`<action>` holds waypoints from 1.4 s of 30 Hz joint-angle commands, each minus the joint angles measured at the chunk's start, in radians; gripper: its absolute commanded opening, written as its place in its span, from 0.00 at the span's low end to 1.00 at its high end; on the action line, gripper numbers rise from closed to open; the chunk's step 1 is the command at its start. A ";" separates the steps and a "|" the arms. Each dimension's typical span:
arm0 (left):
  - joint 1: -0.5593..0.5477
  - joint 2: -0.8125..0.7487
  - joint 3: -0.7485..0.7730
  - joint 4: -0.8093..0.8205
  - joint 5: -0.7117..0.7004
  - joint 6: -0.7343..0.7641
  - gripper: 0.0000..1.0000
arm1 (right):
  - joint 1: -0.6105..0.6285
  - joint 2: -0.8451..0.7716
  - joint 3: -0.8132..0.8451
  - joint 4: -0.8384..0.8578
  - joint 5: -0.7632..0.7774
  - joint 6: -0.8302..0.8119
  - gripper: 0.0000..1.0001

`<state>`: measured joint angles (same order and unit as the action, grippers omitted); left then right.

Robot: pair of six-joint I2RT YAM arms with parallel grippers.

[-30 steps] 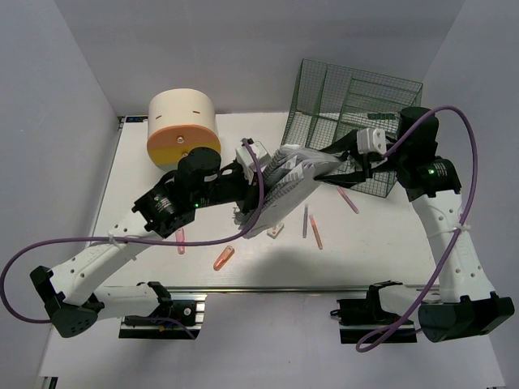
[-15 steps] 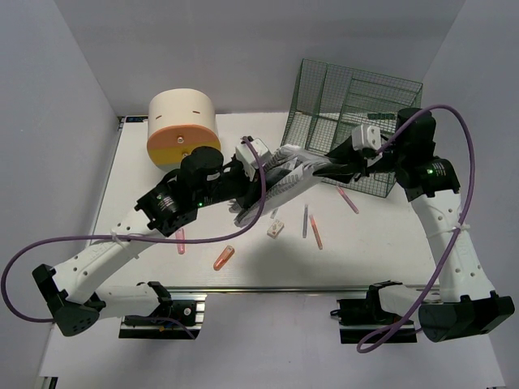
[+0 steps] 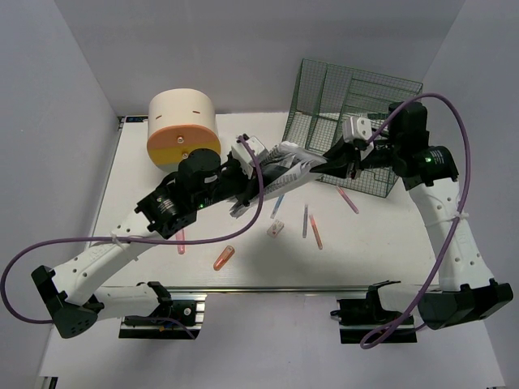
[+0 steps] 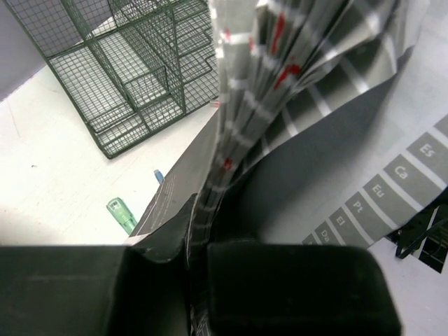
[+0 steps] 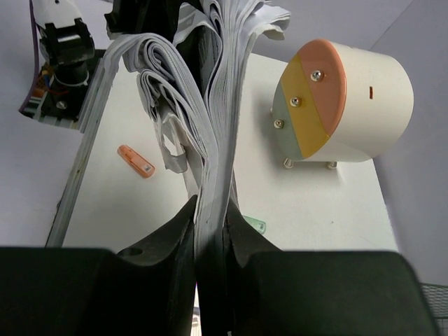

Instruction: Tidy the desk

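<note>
A stack of grey-and-white booklets (image 3: 285,167) hangs above the white desk (image 3: 381,235), stretched between both arms. My left gripper (image 3: 248,175) is shut on its left end; in the left wrist view the pads (image 4: 280,280) pinch the printed pages (image 4: 294,84). My right gripper (image 3: 326,166) is shut on the other end, and in the right wrist view its fingers (image 5: 171,241) squeeze a thick wad of pages (image 5: 217,126). Looser sheets fan out beyond the grip.
A green wire rack (image 3: 349,97) stands at the back right, just behind the right gripper. A cream-and-orange round drawer box (image 3: 182,121) sits at the back left. Several pens and markers lie under the stack: orange (image 3: 224,258), pink (image 3: 348,200), purple (image 3: 305,220), and a small white piece (image 3: 276,230).
My right gripper has closed on the right end of the stack. The stack is still held up above the desk. The left grip holds as before.
</note>
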<state>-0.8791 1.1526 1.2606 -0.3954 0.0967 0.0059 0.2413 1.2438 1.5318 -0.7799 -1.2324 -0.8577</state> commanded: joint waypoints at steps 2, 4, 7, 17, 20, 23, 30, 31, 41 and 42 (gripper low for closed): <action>-0.017 -0.019 0.055 0.118 0.077 -0.009 0.00 | 0.050 0.016 0.067 -0.107 0.103 -0.182 0.22; -0.017 -0.019 0.065 0.110 0.075 -0.007 0.00 | 0.068 0.013 0.056 -0.119 0.122 -0.213 0.29; -0.017 -0.008 0.085 0.087 0.087 -0.007 0.00 | 0.085 0.011 0.047 -0.140 0.175 -0.263 0.36; -0.017 -0.002 0.063 0.087 0.103 -0.007 0.00 | 0.168 0.032 0.067 -0.172 0.333 -0.314 0.00; -0.017 -0.004 0.062 0.081 0.077 -0.009 0.00 | 0.182 0.040 0.090 -0.183 0.361 -0.316 0.00; -0.017 -0.013 0.062 0.072 0.039 -0.007 0.05 | 0.181 0.037 0.103 -0.182 0.379 -0.297 0.00; -0.017 -0.083 0.019 0.067 -0.072 -0.015 0.56 | 0.176 0.036 0.131 -0.133 0.425 -0.219 0.00; -0.017 -0.094 0.014 0.067 -0.080 -0.015 0.60 | 0.176 0.040 0.139 -0.134 0.435 -0.213 0.00; -0.017 -0.215 -0.062 0.030 -0.098 0.035 0.80 | 0.174 0.077 0.192 -0.148 0.459 -0.155 0.00; -0.017 -0.232 -0.097 0.035 -0.060 0.042 0.80 | 0.174 0.082 0.201 -0.157 0.456 -0.149 0.00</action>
<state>-0.8921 0.9390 1.2240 -0.3527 -0.0193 0.0124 0.4164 1.3418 1.6428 -1.0000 -0.7250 -1.0321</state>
